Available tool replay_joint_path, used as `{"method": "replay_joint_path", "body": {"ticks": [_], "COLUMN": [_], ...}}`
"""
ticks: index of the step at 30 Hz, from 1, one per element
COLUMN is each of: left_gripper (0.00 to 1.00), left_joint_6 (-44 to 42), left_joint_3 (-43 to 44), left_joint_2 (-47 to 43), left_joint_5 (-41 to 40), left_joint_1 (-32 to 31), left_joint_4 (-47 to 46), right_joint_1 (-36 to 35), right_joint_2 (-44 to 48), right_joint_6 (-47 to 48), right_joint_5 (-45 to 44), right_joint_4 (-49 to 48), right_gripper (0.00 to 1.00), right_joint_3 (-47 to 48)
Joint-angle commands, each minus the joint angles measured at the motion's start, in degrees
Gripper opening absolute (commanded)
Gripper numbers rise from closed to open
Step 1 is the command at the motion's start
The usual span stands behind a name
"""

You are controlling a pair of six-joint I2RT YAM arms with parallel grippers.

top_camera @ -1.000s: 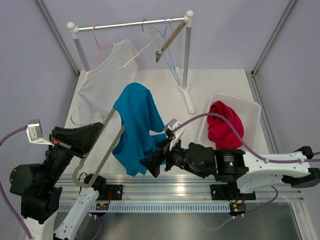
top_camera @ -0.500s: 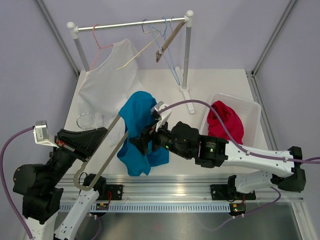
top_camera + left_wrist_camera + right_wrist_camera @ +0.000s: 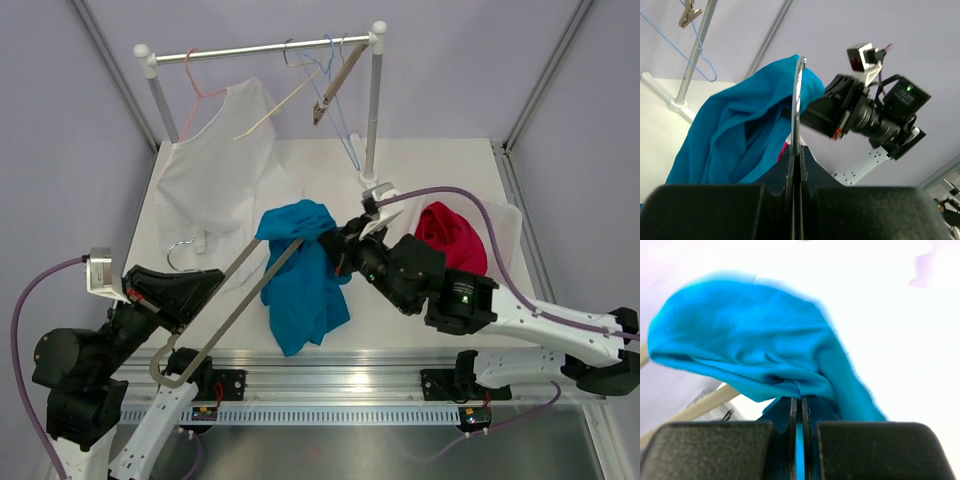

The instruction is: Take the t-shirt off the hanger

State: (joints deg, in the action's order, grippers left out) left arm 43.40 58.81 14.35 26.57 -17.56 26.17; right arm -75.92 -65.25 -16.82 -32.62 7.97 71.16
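Finding: my right claw [image 3: 797, 407] pinches the t-shirt [image 3: 755, 350] inside folds that hide the contact; its 12 o'clock edge is blurred. The hanger [image 3: 236, 315] end toward 1 o'clock lies under cloth.
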Motion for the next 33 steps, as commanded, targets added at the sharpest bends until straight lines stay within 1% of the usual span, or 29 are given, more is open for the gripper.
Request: {"method": "replay_joint_path", "body": {"ticks": [1,3,8,11,14,17,18,19,20,21,23,24,25,26,27,29,31,33], "left_gripper": [0.00,0.00,0.00,0.00,0.00,0.00,0.00,0.00,0.00,0.00,0.00,0.00,0.00,0.00,0.00,0.00,0.00,0.00], "left_joint_6": [-3.32,-4.37,-6.56,-7.79,-8.94,-10.08,-10.35,-10.52,-10.87,-11.14,-11.93,-12.37,-12.81,-13.77,-14.21,-15.70,-16.32,-16.50], "left_joint_3": [2.19,2.71,3.42,2.89,2.81,3.16,3.07,2.98,2.11,1.58,0.53,-0.09,-0.44,-0.62,-1.06,-1.50,-2.20,-2.64], "left_joint_2": [0.42,0.59,1.03,0.86,-0.02,-0.72,-0.90,-1.34,-1.69,-1.87,-2.39,-2.57,-2.66,-2.92,-3.10,-3.45,-3.54,-3.89], "left_joint_5": [4.98,5.51,7.71,8.94,9.38,9.82,9.82,9.38,9.12,8.94,8.76,8.76,8.68,8.50,8.41,7.54,6.14,4.99], "left_joint_1": [-0.63,-0.72,-0.81,-0.89,-1.07,-1.33,-1.33,-1.51,-1.60,-1.60,-1.77,-1.69,-1.69,-1.69,-1.69,-2.12,-2.82,-3.09], "left_joint_4": [1.77,2.74,3.80,3.88,3.80,3.97,4.23,4.41,4.50,4.33,4.50,4.67,4.94,5.03,5.29,5.55,5.99,6.00], "right_joint_1": [3.32,5.07,6.48,7.19,8.85,11.05,11.67,12.37,13.68,14.22,14.83,15.53,16.06,16.76,18.16,19.66,22.38,24.76], "right_joint_2": [5.66,8.03,11.81,12.08,11.91,10.94,10.50,9.28,8.66,7.96,5.59,4.79,3.22,2.16,1.19,-2.41,-5.65,-7.95], "right_joint_6": [2.23,2.49,4.95,7.67,11.88,17.25,19.61,22.76,24.27,25.94,32.79,35.95,41.72,43.95,45.89,50.29,52.84,52.94], "right_joint_5": [-9.64,-10.62,-13.96,-16.15,-17.13,-16.51,-16.34,-16.42,-16.33,-16.16,-17.47,-19.13,-19.41,-19.67,-19.76,-20.02,-19.50,-18.89], "right_joint_4": [-1.02,-0.94,-0.85,-0.58,-1.72,-3.66,-3.57,-3.92,-4.27,-4.62,-6.99,-9.87,-13.73,-14.99,-15.52,-15.09,-14.30,-11.67], "right_gripper": [0.00,0.00,0.00,0.00,0.00,0.00,0.00,0.00,0.00,0.00,0.00,0.00,0.00,0.00,0.00,0.00,0.00,0.00], "right_joint_3": [-1.45,-2.51,-2.60,-1.02,2.57,8.11,12.30,14.52,19.06,21.46,26.56,30.93,32.97,34.82,39.10,45.79,49.41,54.49]}}
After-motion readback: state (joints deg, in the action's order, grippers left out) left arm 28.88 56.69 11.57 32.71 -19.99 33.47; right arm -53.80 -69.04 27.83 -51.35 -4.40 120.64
